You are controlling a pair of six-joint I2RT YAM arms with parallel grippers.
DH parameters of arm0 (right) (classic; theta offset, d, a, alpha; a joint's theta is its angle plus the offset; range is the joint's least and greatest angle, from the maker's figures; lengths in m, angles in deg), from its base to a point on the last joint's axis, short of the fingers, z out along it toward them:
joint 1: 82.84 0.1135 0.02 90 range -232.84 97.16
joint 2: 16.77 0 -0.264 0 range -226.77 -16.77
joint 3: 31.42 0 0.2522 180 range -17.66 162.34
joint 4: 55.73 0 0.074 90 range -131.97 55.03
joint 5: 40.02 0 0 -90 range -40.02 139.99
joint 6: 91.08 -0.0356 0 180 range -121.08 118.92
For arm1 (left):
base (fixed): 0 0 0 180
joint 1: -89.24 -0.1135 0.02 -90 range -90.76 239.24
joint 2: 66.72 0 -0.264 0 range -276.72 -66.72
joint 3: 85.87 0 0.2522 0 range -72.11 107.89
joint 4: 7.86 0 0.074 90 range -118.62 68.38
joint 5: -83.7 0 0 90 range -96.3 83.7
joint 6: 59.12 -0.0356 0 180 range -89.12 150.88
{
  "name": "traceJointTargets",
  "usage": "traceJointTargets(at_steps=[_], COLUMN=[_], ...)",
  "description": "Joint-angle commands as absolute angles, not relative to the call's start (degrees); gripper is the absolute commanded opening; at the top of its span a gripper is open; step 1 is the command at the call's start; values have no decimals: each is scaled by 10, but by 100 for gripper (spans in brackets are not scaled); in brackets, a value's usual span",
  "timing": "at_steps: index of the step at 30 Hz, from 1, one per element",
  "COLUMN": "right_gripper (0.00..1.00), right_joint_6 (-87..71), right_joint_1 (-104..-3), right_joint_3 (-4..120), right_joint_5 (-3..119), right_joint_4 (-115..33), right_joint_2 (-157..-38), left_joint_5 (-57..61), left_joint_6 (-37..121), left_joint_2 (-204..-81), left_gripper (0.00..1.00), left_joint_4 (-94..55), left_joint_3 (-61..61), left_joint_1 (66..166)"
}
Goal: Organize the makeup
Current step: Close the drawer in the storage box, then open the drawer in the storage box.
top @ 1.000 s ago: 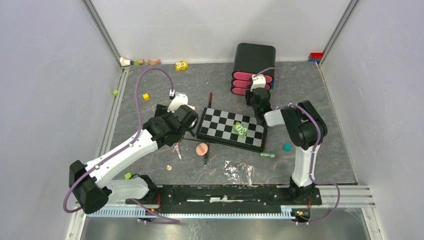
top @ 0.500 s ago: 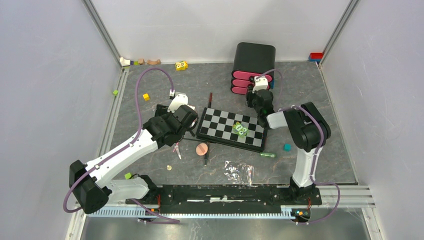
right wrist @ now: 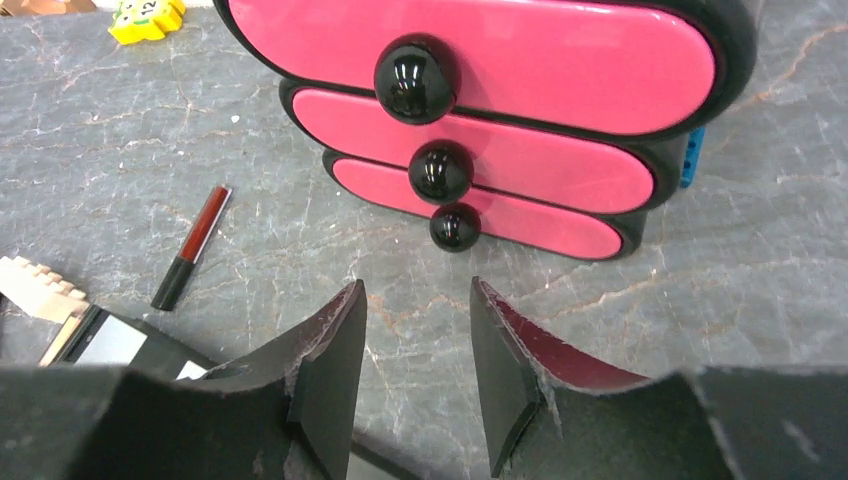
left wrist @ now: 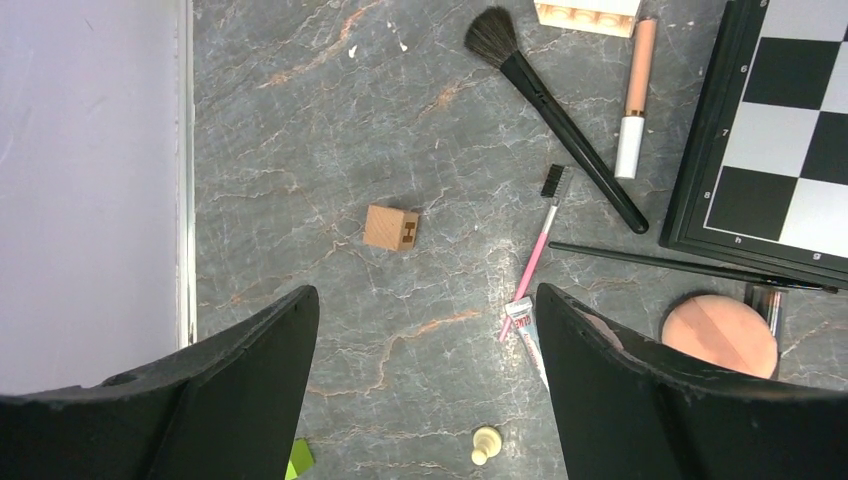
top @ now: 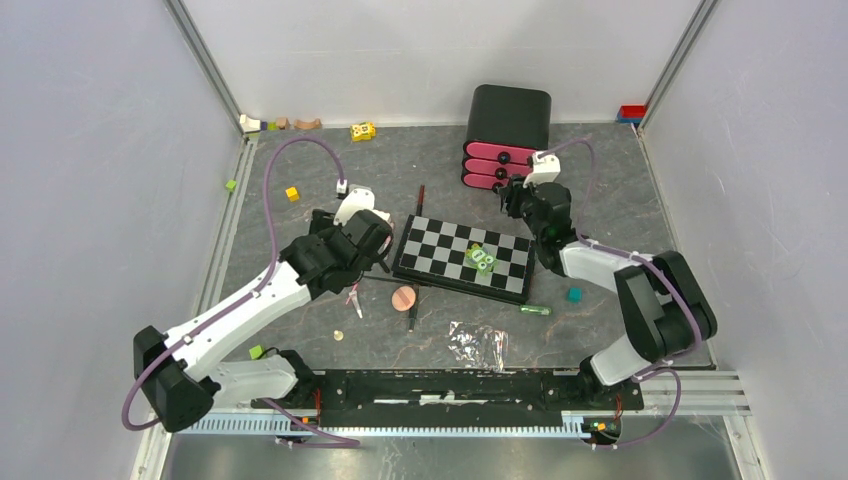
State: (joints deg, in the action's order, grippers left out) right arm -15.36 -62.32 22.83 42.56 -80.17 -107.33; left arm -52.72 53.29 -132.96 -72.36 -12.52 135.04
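Left gripper (left wrist: 428,300), jaws wide apart and empty, hangs above the tabletop (left wrist: 300,120) near the black makeup brush (left wrist: 560,115) and peach puff (left wrist: 720,335); right gripper (right wrist: 415,290), jaws apart, faces 3 pink drawers (right wrist: 560,60).

Black brush (left wrist: 562,128), peach puff (left wrist: 720,335), apart.

Right pincer (right wrist: 416,286) gaped empty over bench (right wrist: 750,270); pink three-drawer chest (right wrist: 520,60) at 12 o'clock, red-black makeup stick (right wrist: 193,245) at 9 o'clock.

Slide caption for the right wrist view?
Right gripper, open and empty, faces the closed pink three-drawer organizer; a red lip pencil lies at left.
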Motion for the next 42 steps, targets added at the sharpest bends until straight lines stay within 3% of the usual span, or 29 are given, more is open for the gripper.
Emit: traceJointTargets(at_steps=[1,13,19,23,37,42], right_gripper=[50,57,70,76,77,76], right_joint_6=[-195,-259,-250,-241,-246,-242], right_joint_1=[-623,-633,-660,-671,-675,-675], right_joint_3=[258,310,332,345,299,298], right_joint_5=[398,333,358,387,498,518], right_joint_4=[-683,-458,-421,-426,-506,-513], right_joint_2=[-1031,-962,-937,-929,-943,-957], left_joint_5=[-525,-496,-475,-440,-416,-286], left_joint_6=[512,515,538,581,575,577], left_joint_2=[-1294,-1286,-1290,-1306,-1447,-1439], left_gripper=[86,86,86,86,91,95], left_joint_4=[-706,-696,-697,-696,-673,-626], left_joint_3=[-128,-138,-125,-100,106,91], left_joint_1=[1349,1349,1349,1349,1343,1229])
